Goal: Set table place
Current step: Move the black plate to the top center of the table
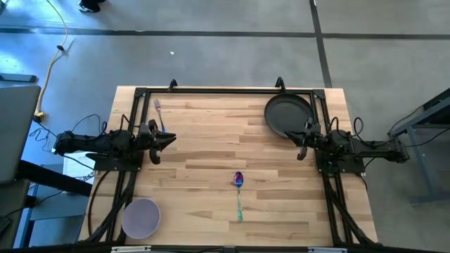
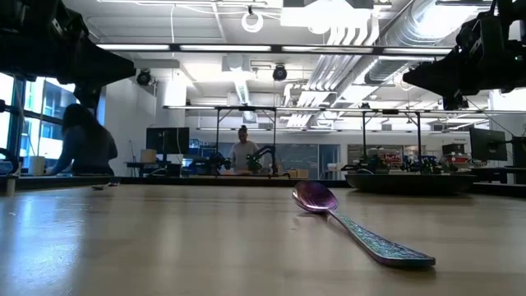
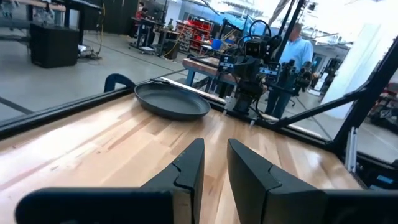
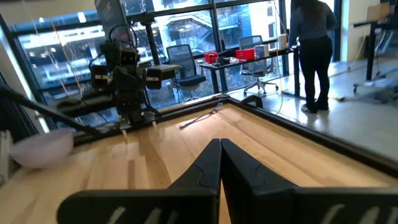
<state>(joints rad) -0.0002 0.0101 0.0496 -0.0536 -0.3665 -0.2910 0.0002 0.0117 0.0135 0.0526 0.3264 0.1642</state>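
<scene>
The dark grey plate (image 1: 287, 114) lies flat at the table's far right; it also shows in the left wrist view (image 3: 171, 102). The lavender bowl (image 1: 142, 216) stands at the near left corner. The spoon (image 1: 239, 193) lies flat near the table's middle, purple head toward the far edge. The small fork (image 1: 159, 111) lies at the far left. My left gripper (image 3: 214, 155) hovers at the left side, slightly open and empty. My right gripper (image 4: 221, 149) hovers beside the plate's near right rim, shut and empty.
The black rail frame (image 1: 225, 91) runs along the table's far edge and down both sides past the arm bases. Bare wood lies between the two grippers and around the spoon (image 2: 353, 230). People stand in the room beyond the table.
</scene>
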